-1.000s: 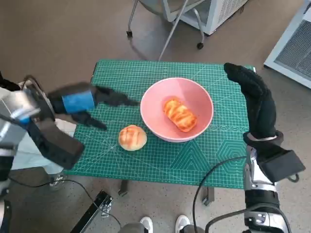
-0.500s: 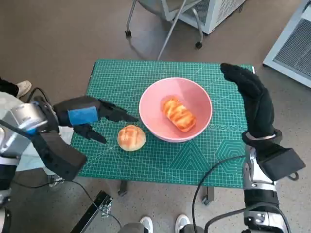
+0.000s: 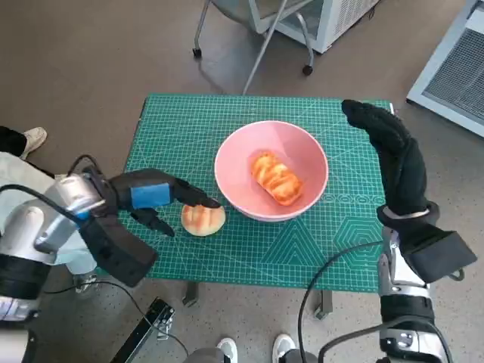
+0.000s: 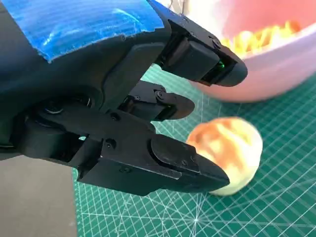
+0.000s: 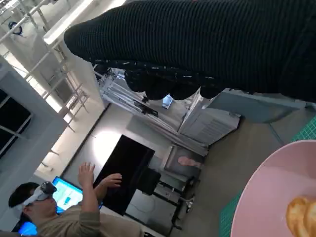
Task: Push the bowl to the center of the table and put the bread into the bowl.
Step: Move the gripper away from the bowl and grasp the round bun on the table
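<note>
A pink bowl stands near the middle of the green mat, with an oblong glazed bread lying inside it. A round bun lies on the mat just left of the bowl; in the left wrist view the round bun sits beyond the black fingers, below the bowl. My left hand is spread open beside and partly over the bun, holding nothing. My right hand is raised at the bowl's right with straight fingers, empty; the right wrist view shows the bowl's rim.
The green cutting mat covers the small table. A wheeled chair base and a white cabinet stand on the floor behind it. A shoe shows at the left. A person wearing a headset sits in the right wrist view.
My left hand has moved down toward the table, from beside the bun to reaching over it. Bowl, breads and right hand stay put apart from a slight camera shift.
</note>
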Robot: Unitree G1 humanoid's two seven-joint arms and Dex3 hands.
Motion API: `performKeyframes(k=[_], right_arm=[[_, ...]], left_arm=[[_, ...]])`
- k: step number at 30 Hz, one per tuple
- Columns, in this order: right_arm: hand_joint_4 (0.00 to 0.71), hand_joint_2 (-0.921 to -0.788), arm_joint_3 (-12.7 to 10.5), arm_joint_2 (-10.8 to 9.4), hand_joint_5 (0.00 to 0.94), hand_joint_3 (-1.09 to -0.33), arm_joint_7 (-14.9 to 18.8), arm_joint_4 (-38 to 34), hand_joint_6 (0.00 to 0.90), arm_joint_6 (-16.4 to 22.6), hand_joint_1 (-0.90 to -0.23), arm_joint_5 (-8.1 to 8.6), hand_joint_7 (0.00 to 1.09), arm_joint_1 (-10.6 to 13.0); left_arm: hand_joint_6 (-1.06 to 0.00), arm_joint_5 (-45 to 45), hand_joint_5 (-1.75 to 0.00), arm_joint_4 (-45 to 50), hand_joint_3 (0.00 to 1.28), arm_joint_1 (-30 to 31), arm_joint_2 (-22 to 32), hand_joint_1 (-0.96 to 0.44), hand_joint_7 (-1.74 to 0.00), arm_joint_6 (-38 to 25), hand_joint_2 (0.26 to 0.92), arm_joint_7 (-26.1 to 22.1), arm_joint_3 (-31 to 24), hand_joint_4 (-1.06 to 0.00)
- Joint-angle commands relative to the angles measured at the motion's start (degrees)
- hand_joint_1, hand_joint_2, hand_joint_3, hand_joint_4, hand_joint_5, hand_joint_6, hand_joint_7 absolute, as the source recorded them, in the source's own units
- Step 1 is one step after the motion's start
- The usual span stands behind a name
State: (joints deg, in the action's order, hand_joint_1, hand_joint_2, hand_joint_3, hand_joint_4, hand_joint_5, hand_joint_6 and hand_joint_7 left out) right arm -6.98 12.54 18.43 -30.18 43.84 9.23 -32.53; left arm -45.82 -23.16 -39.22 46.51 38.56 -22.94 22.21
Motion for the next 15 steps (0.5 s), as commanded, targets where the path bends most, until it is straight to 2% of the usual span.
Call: performKeyframes(k=[1, 12, 15], right_arm=[[0.343, -0.921, -0.50, 0.42, 0.026, -0.827, -0.35, -0.62, 0.000, -0.07, -0.603, -0.47, 0.83, 1.28], [0.344, -0.921, -0.60, 0.75, 0.025, -0.828, -0.95, -0.88, 0.000, 1.09, -0.595, -1.52, 0.83, 1.49], [0.344, -0.921, -0.60, 0.87, 0.025, -0.829, -1.05, -1.09, 0.000, 1.40, -0.592, -1.66, 0.83, 1.42]], left_arm=[[-0.59, -4.03, 0.00, -3.26, 0.00, -2.04, -1.87, -0.16, -0.03, 0.35, 0.802, 2.91, 2.86, -0.49], [-0.61, -11.48, 0.00, -11.29, 0.01, -5.97, -6.74, -0.19, -0.03, -1.40, 0.813, 7.55, 9.77, -0.48], [-0.62, -13.72, -0.01, -13.60, 0.01, -6.95, -7.95, -0.19, -0.03, -1.67, 0.815, 10.43, 11.75, -0.49]])
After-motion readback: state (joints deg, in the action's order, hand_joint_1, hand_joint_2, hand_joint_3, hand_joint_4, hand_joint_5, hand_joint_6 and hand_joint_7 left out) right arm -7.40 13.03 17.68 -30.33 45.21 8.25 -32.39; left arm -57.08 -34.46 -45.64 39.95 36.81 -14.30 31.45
